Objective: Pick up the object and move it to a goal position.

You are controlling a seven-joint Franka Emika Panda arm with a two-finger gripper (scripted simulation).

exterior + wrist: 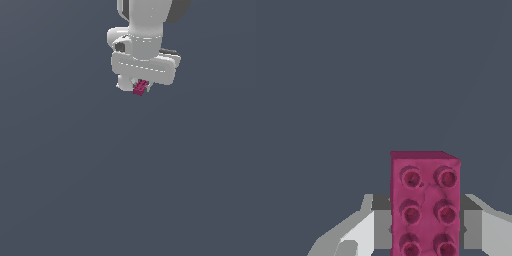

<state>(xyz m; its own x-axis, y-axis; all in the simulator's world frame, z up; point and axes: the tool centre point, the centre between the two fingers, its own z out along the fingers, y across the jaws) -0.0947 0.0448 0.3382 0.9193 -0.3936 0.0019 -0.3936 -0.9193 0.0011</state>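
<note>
- Wrist view, nearest: the magenta-pink block fills the lower centre-right of the frame, an oblong face with two columns of round studs, three rows visible; its far end points up the frame.
- Wrist view, flanking: the white and grey fingers of the tool sit against the block's two long sides, so the tool is closed on the block.
- Wrist view, beyond: a flat, uniform slate-grey surface occupies the rest of the frame.
- Exterior view: the white arm enters from the upper centre of the frame; the tool is at its lower end, and the block shows as a small tilted magenta piece projecting from beneath it.
- Exterior view, background: the same slate-grey surface; whether the block touches it cannot be told.
</note>
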